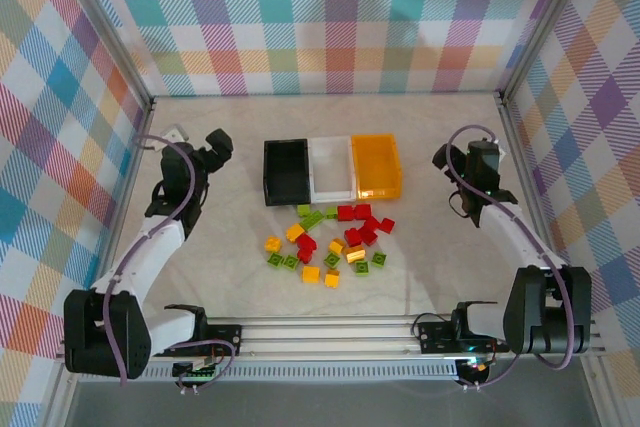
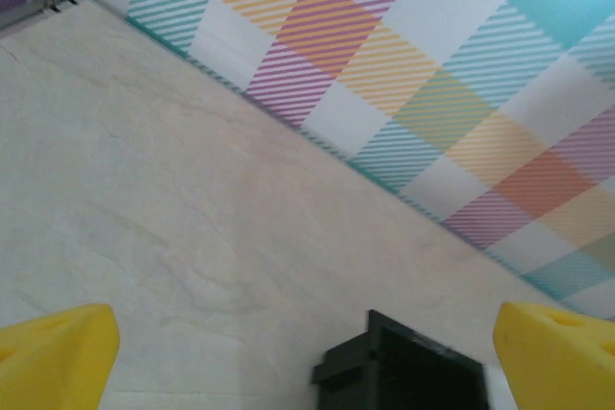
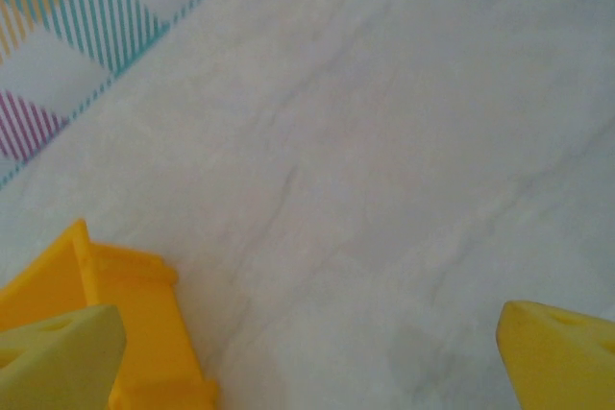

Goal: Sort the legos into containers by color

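The legos (image 1: 330, 239), red, yellow-orange and lime green, lie scattered on the table just in front of the containers. The black bin (image 1: 285, 172), white bin (image 1: 331, 169) and translucent orange bin (image 1: 377, 165) stand side by side with nothing inside. My left gripper (image 1: 221, 143) hovers left of the black bin, open and holding nothing. In the left wrist view its yellow fingertips (image 2: 58, 352) stand wide apart, with a corner of the black bin (image 2: 404, 372) between them. My right gripper (image 1: 442, 158) is open to the right of the orange bin (image 3: 125, 304), holding nothing.
Checked walls (image 1: 330, 17) close in the table on the back, left and right. Bare marbled tabletop (image 1: 250, 277) lies to the left and right of the brick pile. The arm bases and a metal rail (image 1: 330, 332) run along the near edge.
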`<state>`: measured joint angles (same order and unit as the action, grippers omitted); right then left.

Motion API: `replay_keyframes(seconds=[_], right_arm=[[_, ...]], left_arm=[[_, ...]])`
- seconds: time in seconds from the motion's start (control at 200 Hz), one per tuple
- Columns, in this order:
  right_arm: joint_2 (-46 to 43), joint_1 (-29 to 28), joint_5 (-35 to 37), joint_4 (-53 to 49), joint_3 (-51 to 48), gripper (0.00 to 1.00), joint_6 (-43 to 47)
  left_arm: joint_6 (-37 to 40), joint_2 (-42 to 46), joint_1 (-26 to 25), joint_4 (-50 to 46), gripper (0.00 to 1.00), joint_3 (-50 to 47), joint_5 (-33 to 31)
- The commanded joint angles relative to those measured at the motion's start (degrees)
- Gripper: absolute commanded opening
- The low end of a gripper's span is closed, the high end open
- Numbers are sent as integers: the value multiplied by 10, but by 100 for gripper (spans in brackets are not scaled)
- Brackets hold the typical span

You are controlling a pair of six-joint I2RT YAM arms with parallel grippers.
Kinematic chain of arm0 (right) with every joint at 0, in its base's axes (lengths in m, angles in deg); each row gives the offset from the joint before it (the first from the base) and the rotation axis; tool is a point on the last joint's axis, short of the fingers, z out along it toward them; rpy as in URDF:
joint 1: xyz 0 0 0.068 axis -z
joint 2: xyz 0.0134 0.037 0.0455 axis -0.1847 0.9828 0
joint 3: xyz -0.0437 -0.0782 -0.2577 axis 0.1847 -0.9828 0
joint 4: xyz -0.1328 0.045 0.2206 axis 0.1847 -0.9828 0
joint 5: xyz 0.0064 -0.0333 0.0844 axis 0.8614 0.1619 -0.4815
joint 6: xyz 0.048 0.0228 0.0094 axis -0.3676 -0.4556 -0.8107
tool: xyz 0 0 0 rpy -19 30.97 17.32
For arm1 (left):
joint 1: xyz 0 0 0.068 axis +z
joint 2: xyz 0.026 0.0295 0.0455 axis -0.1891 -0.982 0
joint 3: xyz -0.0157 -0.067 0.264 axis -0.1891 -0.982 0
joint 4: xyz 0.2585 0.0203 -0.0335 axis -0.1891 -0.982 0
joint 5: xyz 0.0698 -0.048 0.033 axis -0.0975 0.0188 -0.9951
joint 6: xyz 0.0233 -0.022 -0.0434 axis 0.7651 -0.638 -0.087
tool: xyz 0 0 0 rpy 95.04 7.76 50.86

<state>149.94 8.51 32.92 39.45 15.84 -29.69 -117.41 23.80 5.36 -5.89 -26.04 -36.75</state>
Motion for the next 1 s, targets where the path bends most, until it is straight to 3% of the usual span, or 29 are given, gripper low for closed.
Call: replay_keyframes(seconds=[0.0,0.125,0.26,0.375,0.495,0.705,1.0], right_arm=[[-6,-45,-42,-77,1,99,-16],[-9,-107,-77,-139,-5,100,0],[17,-170,-108,-142,-32,91,-37],[49,-222,-77,-139,-27,82,-72],[81,-237,-61,-126,-21,78,-116],[145,-266,-1,-181,26,62,-162],[193,-286,22,-233,58,53,-185]], left_arm=[[-126,24,1,-113,100,-5,15],[-95,29,-10,-151,99,19,91],[-96,73,-37,-132,99,-12,122],[-90,91,-63,-152,99,-23,126],[-87,101,-76,-165,99,-39,125],[-103,118,-82,-158,99,-79,142],[-92,138,-84,-179,99,-83,141]])
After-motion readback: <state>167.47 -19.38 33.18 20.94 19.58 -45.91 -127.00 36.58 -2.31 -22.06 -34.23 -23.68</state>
